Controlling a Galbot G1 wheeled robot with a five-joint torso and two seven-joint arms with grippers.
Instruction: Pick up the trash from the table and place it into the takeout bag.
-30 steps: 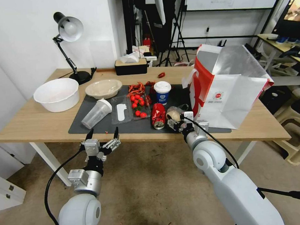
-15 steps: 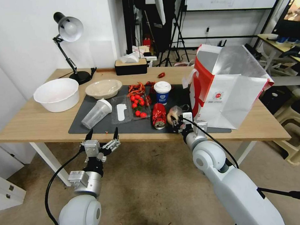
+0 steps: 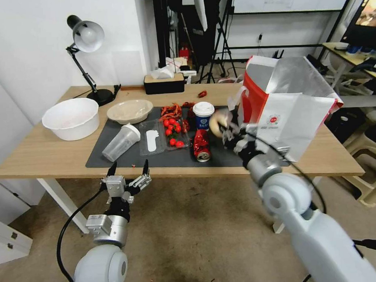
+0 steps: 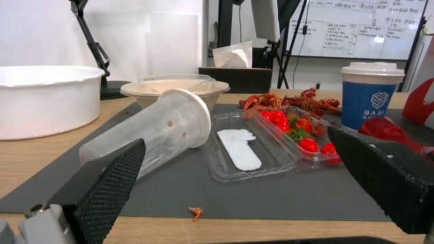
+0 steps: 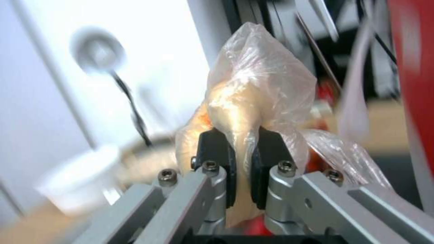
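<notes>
Head view first: right gripper (image 3: 225, 129) is raised above the dark mat (image 3: 127, 159) in the middle of the frame, its fingers pinched on the beige ball in clear plastic (image 3: 217, 120), which sits at the fingertips just left of the takeout bag (image 3: 296, 112). That bag stands upright and open at the right end of the bench (image 3: 40, 156). Below the held ball, the crushed red can (image 3: 201, 144) lies on the mat, with the paper cup (image 3: 203, 115) behind it. Further left lie the clear lidded cup (image 3: 120, 142) on its side and the beige shallow bowl (image 3: 130, 111). Left gripper (image 3: 128, 170) hangs at lower left, in front of the bench edge, fingers spread and holding nothing.

Left wrist view: two black fingers (image 4: 108, 179) stand wide apart at the lower corners, and the clear lidded cup (image 4: 154, 135) lies beyond them, untouched.

Right wrist view: black pads (image 5: 216, 159) press together on a fold of the plastic, and the beige ball in clear plastic (image 5: 253, 91) bulges above them at frame centre.
</notes>
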